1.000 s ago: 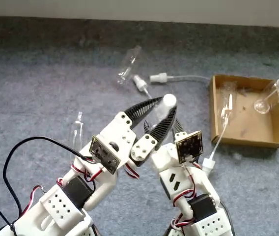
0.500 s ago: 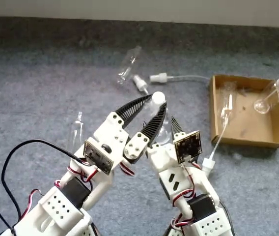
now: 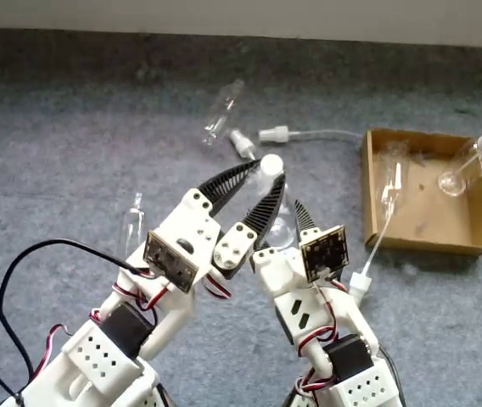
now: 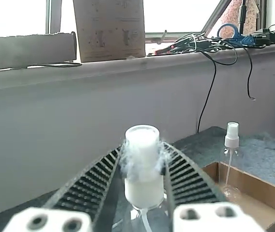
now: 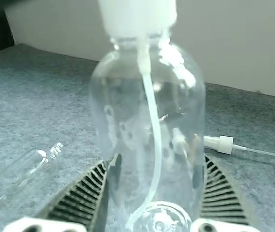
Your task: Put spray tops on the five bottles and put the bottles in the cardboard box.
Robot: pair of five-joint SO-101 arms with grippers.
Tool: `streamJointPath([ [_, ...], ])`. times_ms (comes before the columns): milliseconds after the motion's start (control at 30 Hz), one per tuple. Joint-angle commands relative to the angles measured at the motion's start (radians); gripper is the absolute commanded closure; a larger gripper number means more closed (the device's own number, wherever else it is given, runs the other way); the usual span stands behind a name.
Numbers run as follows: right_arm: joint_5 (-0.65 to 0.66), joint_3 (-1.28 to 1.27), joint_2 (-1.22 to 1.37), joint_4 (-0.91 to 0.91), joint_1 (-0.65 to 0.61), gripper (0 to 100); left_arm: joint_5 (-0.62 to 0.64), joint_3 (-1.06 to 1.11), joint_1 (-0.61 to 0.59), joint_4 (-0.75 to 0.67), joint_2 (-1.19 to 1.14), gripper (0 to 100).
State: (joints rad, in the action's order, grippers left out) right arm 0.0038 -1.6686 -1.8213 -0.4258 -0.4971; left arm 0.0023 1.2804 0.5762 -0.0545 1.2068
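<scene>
A clear bottle (image 5: 149, 121) stands upright between the fingers of my right gripper (image 5: 158, 164), which is shut on its lower body. A white spray top (image 4: 141, 164) sits on the bottle's neck, its tube hanging inside, and my left gripper (image 4: 142, 162) is shut on that top. In the high view both grippers meet mid-table, the left gripper (image 3: 268, 170) just above the right gripper (image 3: 285, 222). The cardboard box (image 3: 470, 242) lies to the right with one capped bottle (image 3: 479, 157) leaning on its far corner and another bottle (image 3: 391, 182) inside.
On the grey carpet lie two empty bottles (image 3: 222, 110) (image 3: 133, 222). Two loose spray tops (image 3: 243, 142) (image 3: 275, 133) rest behind the grippers, and a third spray top (image 3: 360, 282) lies beside the right arm, its tube pointing at the box.
My left gripper, holding the spray top, has shifted left and a little away from the box, mostly in the first half second. The right arm has barely moved.
</scene>
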Motion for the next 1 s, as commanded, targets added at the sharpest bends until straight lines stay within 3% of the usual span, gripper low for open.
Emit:
streamJointPath([
  [0, -0.005, -0.173, -0.013, -0.001, 0.001, 81.1, -0.009, -0.113, -0.03, 0.189, -0.013, 100],
  [267, -0.005, -0.173, -0.012, -0.001, 0.001, 81.1, -0.008, -0.11, -0.028, 0.193, -0.012, 99],
  [533, -0.005, -0.173, -0.012, -0.001, 0.002, 81.1, -0.003, -0.047, -0.028, 0.193, -0.004, 76],
  [967, -0.005, -0.173, -0.007, -0.001, 0.002, 81.1, -0.008, -0.056, -0.036, 0.192, -0.001, 75],
])
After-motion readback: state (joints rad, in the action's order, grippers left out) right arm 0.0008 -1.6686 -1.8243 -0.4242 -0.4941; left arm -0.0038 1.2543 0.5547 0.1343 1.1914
